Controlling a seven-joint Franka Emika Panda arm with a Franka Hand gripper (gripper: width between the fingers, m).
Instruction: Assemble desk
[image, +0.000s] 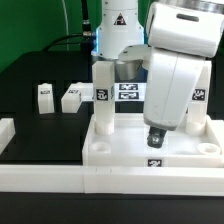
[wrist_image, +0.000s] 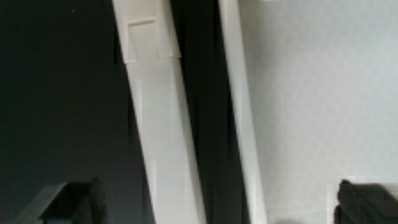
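Observation:
The white desk panel (image: 128, 146) lies flat at the front of the black table, rim up, with a tag on its front face. One white leg (image: 102, 95) stands upright in its corner on the exterior view's left. My gripper (image: 155, 138) points straight down just above the panel's part on the exterior view's right. In the wrist view my gripper (wrist_image: 221, 205) is open and empty, its dark fingertips (wrist_image: 71, 202) far apart. Between them run a white raised rim (wrist_image: 157, 120), a dark strip of bare table and the panel's flat white surface (wrist_image: 320, 100).
Two loose white tagged legs (image: 43, 95) (image: 72, 97) lie on the black table at the exterior view's left. The marker board (image: 128, 92) lies behind the panel. A long white border rail (image: 60, 182) runs along the front, another (image: 5, 135) at the left edge.

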